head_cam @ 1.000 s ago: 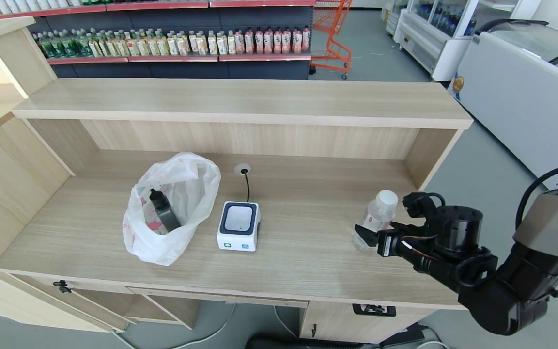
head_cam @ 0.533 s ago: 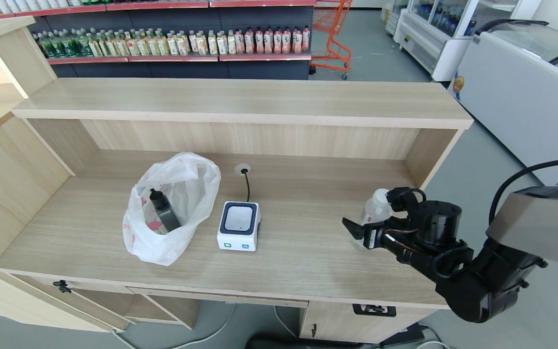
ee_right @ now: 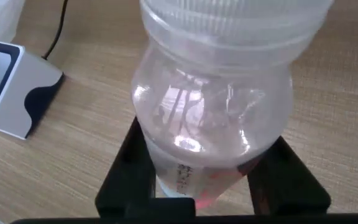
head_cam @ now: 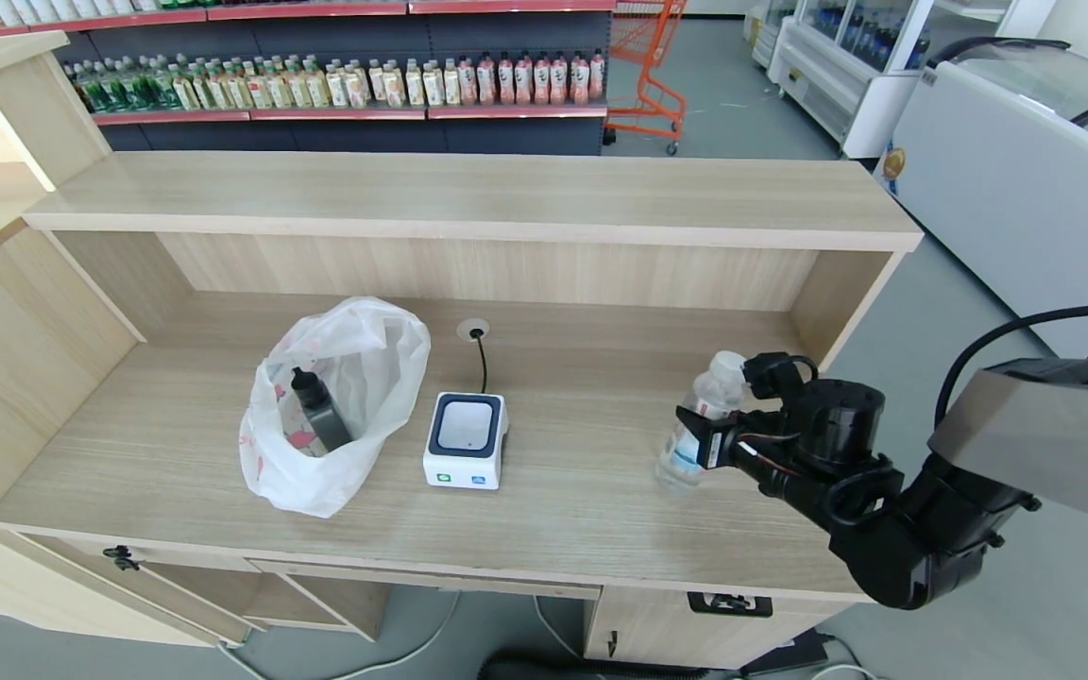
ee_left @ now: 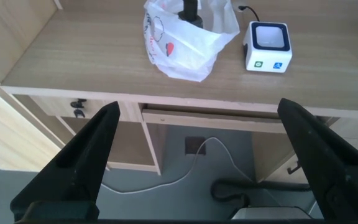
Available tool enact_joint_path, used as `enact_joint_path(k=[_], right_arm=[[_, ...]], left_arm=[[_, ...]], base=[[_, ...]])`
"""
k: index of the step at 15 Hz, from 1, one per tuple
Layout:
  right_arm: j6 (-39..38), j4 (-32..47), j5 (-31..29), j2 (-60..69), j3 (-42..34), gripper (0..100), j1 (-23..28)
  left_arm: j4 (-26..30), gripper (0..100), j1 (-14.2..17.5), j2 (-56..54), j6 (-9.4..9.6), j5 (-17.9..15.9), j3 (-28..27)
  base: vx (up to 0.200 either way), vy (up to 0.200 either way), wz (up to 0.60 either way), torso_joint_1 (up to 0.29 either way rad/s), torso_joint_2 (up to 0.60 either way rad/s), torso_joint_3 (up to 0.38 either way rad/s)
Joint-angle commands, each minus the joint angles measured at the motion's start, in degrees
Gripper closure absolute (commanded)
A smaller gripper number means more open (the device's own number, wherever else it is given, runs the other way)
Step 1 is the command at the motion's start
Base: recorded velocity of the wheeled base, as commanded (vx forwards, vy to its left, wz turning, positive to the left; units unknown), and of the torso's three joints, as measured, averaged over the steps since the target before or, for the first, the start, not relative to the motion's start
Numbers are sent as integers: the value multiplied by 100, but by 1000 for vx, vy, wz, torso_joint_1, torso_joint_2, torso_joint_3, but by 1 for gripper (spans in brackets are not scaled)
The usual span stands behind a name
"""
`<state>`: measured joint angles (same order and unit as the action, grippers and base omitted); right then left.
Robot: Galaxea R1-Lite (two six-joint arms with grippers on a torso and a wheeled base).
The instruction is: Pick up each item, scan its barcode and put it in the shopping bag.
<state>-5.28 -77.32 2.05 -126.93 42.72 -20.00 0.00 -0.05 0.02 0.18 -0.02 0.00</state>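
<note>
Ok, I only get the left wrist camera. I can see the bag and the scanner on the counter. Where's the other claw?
Observer: The right claw is near the counter's right end, shut on a bottle.
Operator: What kind of bottle?
Observer: See-through plastic, with a white cap.
Operator: Is it over the scanner?
Observer: No. It is off to the right of the scanner, with bare counter between them.
</note>
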Motion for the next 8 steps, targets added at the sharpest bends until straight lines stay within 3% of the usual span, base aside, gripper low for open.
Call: enact_joint_path(k=[1, 8], right_arm=[[1, -11, -3, 37, 79, 100, 41], [168, -424, 208, 116, -202, 100, 58]], left_arm=[[0, 0, -4, -2, -1, 2, 0], [0, 0, -4, -2, -1, 2, 0]], base=[[0, 0, 0, 0, 0, 0], [0, 0, 0, 0, 0, 0]])
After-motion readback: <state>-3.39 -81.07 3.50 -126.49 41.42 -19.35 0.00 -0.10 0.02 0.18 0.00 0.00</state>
